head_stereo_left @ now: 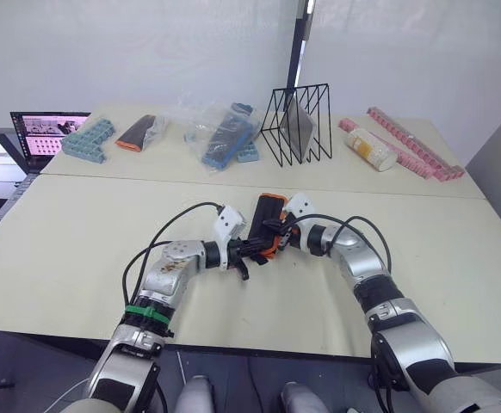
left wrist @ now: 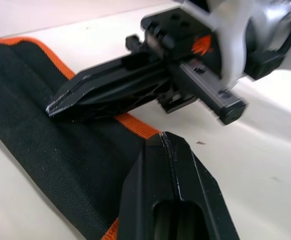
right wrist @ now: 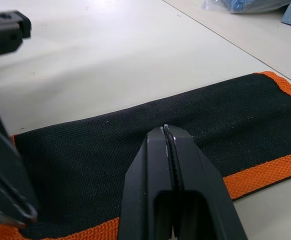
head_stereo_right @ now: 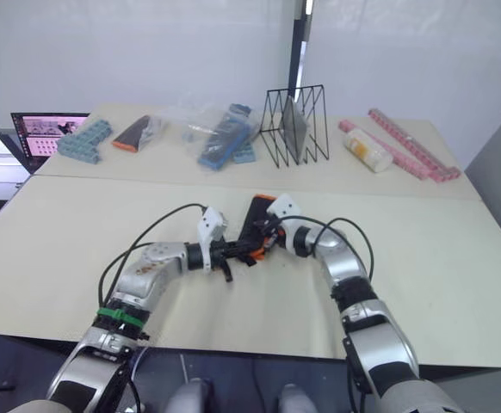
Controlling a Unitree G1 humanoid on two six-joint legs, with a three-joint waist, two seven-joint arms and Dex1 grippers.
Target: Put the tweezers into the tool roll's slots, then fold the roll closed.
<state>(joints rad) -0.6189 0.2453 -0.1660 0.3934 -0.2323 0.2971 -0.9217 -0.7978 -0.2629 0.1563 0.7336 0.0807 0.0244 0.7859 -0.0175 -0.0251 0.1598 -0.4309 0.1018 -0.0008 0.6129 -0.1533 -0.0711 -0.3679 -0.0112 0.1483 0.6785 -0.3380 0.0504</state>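
The tool roll point(head_stereo_left: 268, 212) lies folded on the near table, black fabric with orange edging point(right wrist: 265, 172); its slots are hidden inside the fold. The tweezers are out of view. My left gripper point(head_stereo_left: 252, 249) is shut, its tip point(left wrist: 164, 136) at the roll's orange edge. My right gripper point(head_stereo_left: 269, 229) is also shut and comes in from the opposite side, with its tip point(right wrist: 164, 129) low over the black outer face of the roll point(right wrist: 100, 150). In the left wrist view the right gripper point(left wrist: 53, 107) rests across the roll point(left wrist: 45, 135). The two grippers nearly meet over the roll.
On the far table stand a black wire rack point(head_stereo_left: 298, 125), a plastic bag of blue parts point(head_stereo_left: 220, 133), teal blocks point(head_stereo_left: 87, 139), a black-and-orange pouch point(head_stereo_left: 137, 132), a white bottle point(head_stereo_left: 371, 148) and pink strips point(head_stereo_left: 414, 142). A laptop point(head_stereo_left: 48, 133) sits at the far left.
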